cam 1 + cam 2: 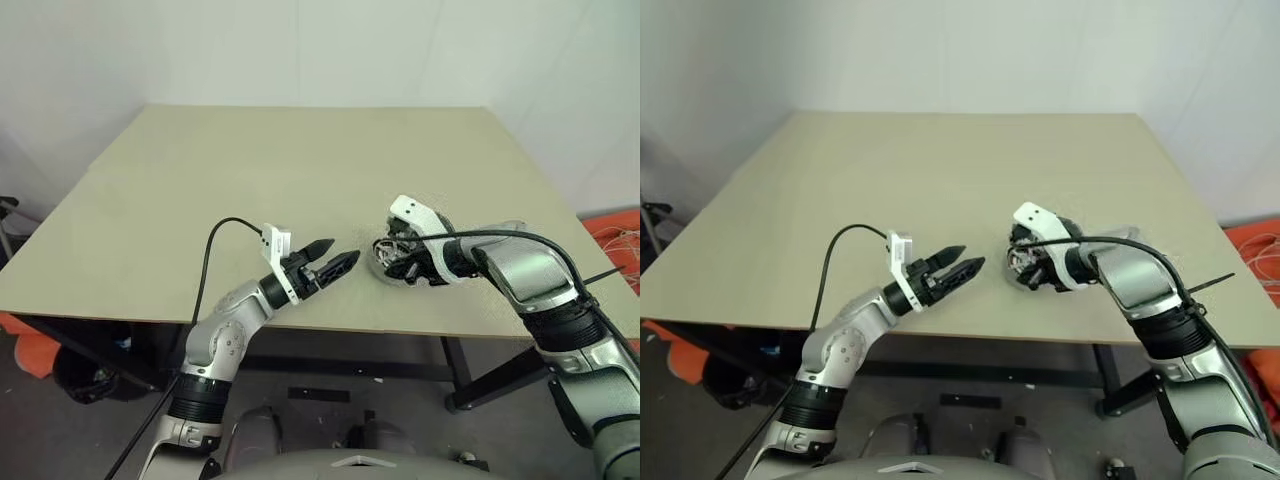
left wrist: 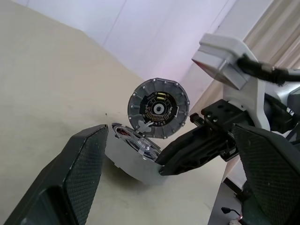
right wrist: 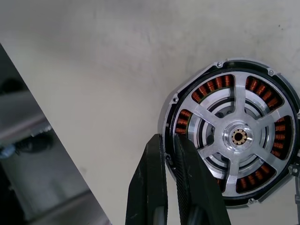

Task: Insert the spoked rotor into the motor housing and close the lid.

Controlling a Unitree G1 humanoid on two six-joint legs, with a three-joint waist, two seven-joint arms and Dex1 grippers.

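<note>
Altogether one motor housing (image 3: 232,138), one lid (image 2: 158,108), one spoked rotor

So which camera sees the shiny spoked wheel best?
The right wrist view: it looks straight onto the spoked rotor, sitting inside the motor housing with copper windings showing between its spokes. In the left wrist view the housing and the lid hide most of it. In the head views the right gripper covers it.

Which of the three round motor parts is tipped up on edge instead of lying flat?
The lid, the dark grey slotted disc standing behind the motor housing. The spoked rotor lies flat inside the motor housing on the table.
</note>
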